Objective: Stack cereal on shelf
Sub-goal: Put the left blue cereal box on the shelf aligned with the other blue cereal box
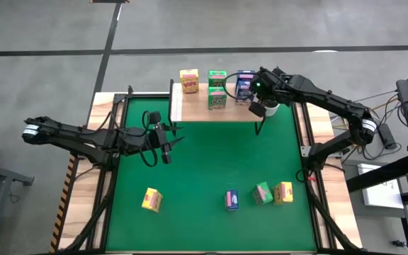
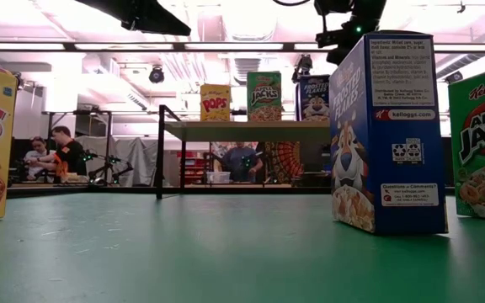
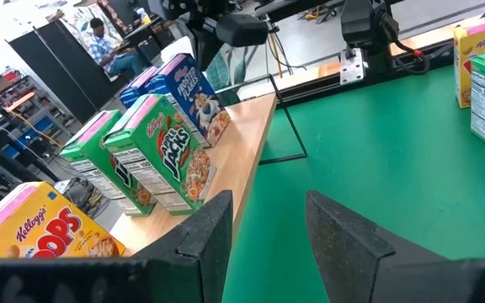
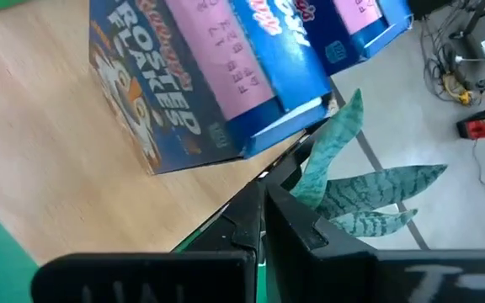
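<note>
The shelf (image 1: 211, 113) stands at the mat's far edge. On its wood top stand a yellow cereal box (image 1: 189, 80), two green ones (image 1: 217, 90) and blue ones (image 1: 244, 85). My right gripper (image 4: 263, 198) is shut at the shelf's right end, right beside the nearer blue box (image 4: 183, 93). My left gripper (image 3: 268, 227) hovers open over the mat left of centre (image 1: 166, 145), pointing at the shelf with nothing between its fingers. More cereal stands on the mat near the front: yellow (image 1: 151, 200), blue (image 1: 231, 200), green (image 1: 262, 193), yellow (image 1: 283, 192). My right gripper's shut fingertips (image 4: 268, 189) stand by the lower corner (image 4: 251, 151) of the nearer blue box, at the shelf's right edge, slanting down from the right. I cannot tell whether they touch the box. The box stands upright on the shelf top.
A potted plant's spiky leaves (image 4: 352, 181) rise just beyond the shelf's right end, under my right gripper. The green mat (image 1: 211, 163) lies open between the shelf and the front row of boxes. People sit at desks in the room behind (image 2: 61, 151).
</note>
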`<act>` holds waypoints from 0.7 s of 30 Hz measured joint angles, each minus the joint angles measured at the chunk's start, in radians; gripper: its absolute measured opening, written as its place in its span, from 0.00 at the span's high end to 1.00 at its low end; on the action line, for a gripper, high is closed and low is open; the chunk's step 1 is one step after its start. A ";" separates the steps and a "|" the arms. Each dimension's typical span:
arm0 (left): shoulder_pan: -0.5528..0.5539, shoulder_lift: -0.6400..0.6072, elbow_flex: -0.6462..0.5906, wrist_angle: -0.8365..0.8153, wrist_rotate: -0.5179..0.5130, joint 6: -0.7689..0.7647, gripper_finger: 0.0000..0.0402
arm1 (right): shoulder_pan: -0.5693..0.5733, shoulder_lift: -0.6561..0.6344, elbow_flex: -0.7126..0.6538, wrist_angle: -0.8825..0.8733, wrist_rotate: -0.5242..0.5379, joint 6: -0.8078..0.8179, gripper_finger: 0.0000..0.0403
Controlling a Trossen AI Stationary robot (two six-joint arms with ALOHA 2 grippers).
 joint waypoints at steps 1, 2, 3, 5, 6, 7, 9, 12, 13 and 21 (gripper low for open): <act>0.000 0.000 0.000 0.000 0.000 0.000 0.67 | 0.000 0.000 0.000 0.010 0.004 -0.007 0.98; 0.000 0.000 0.000 0.000 0.000 0.000 0.67 | 0.000 0.000 0.000 0.028 0.004 -0.015 0.98; 0.000 0.000 0.000 0.000 0.000 0.000 0.67 | 0.000 0.000 0.000 0.050 0.004 -0.027 0.98; 0.000 0.000 0.000 0.000 0.000 0.000 0.67 | 0.000 0.000 -0.001 0.083 0.004 -0.044 0.98; 0.000 0.000 0.000 0.000 0.000 0.000 0.67 | 0.000 0.000 -0.001 0.097 0.004 -0.054 0.98; 0.000 0.000 0.000 0.000 0.000 0.000 0.67 | 0.000 0.000 -0.001 0.109 0.004 -0.059 0.98; 0.000 0.000 0.000 0.000 0.000 0.000 0.67 | 0.000 0.000 -0.001 0.114 0.005 -0.065 0.98; 0.000 0.000 0.000 0.001 0.000 0.000 0.67 | 0.000 0.001 -0.001 0.117 0.005 -0.065 0.98; 0.000 0.000 0.000 0.000 0.000 0.000 0.67 | 0.000 0.001 -0.001 0.117 0.005 -0.063 0.98; 0.000 0.000 0.000 -0.003 0.000 0.000 0.67 | 0.000 -0.019 -0.002 0.107 0.005 -0.060 0.98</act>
